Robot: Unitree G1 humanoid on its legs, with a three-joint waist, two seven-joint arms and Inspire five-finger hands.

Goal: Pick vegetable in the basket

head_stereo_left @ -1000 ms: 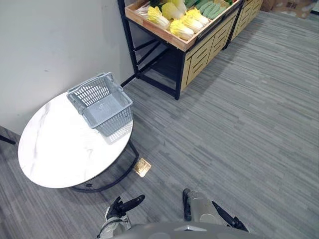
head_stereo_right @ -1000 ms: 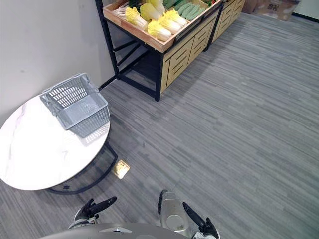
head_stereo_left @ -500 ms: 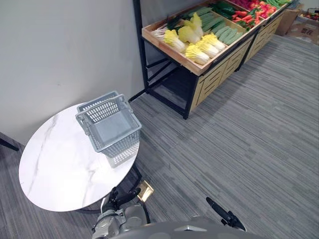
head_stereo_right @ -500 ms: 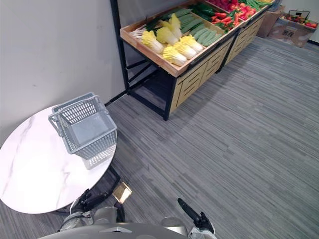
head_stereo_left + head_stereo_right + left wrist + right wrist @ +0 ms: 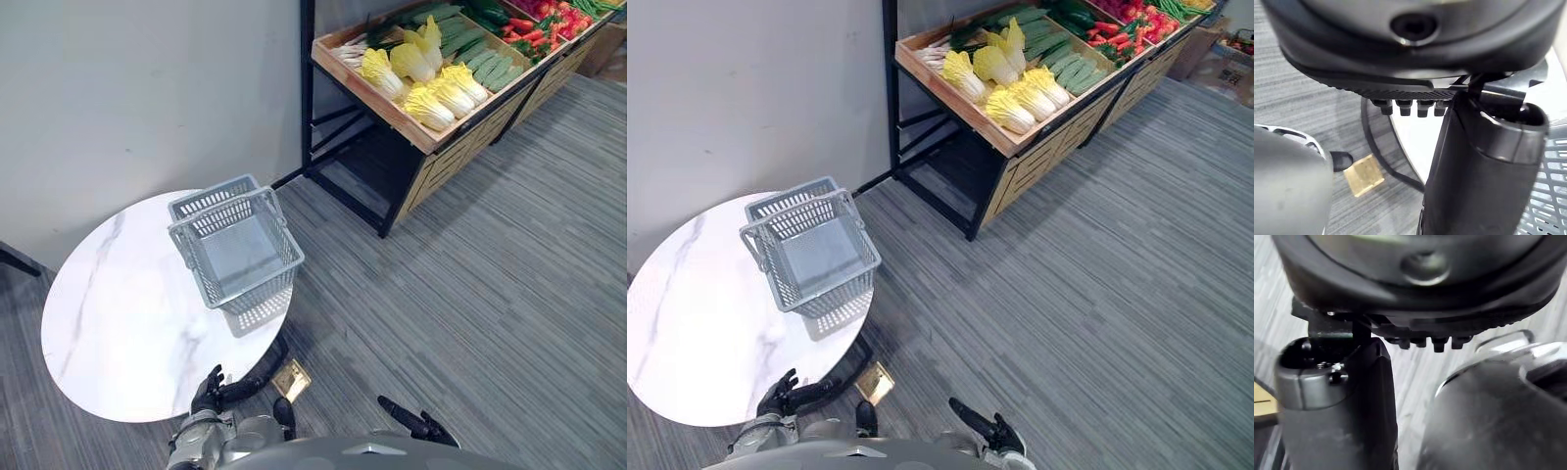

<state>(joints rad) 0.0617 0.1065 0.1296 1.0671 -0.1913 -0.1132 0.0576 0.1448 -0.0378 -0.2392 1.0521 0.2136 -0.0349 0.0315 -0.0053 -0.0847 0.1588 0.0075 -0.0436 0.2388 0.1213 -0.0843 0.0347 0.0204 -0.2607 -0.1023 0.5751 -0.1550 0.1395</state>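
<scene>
**Basket empty, veg on the stand, both hands free**

- The grey plastic basket (image 5: 260,289) sits upright on the round white marble table (image 5: 118,313), at the table's far right edge. Its handle stands up above the rim. There is nothing inside; the bare bottom shows through.
- The rest of the tabletop is bare marble.
- The stand (image 5: 306,108) is a black frame against the wall, well apart from the table and beyond it to the right. A wooden crate (image 5: 375,98) sits on top of it.
- Crate contents:
  - Yellow cabbages (image 5: 446,93) lie in rows at the near end.
  - White-stalked greens (image 5: 351,49) lie beside them on the wall side.
  - Cucumbers (image 5: 490,67) are in the next section along.
  - Red vegetables (image 5: 534,20) are further down the stand; I cannot tell what kind.
- All the veg is in the crate. None is in the basket or in either hand.
- The left hand (image 5: 211,392) is low, near the table's near edge. Its fingers are straight and spread and it holds nothing. The left wrist view shows its fingertips (image 5: 1403,106) in a row, not wrapped on anything.
- The right hand (image 5: 416,426) is low over the floor, with fingers stretched out and nothing in them. Its fingertips (image 5: 1432,342) look the same in the right wrist view.
- A small brass plate (image 5: 291,380) lies on the grey striped floor by the table's base, between the two hands.
</scene>
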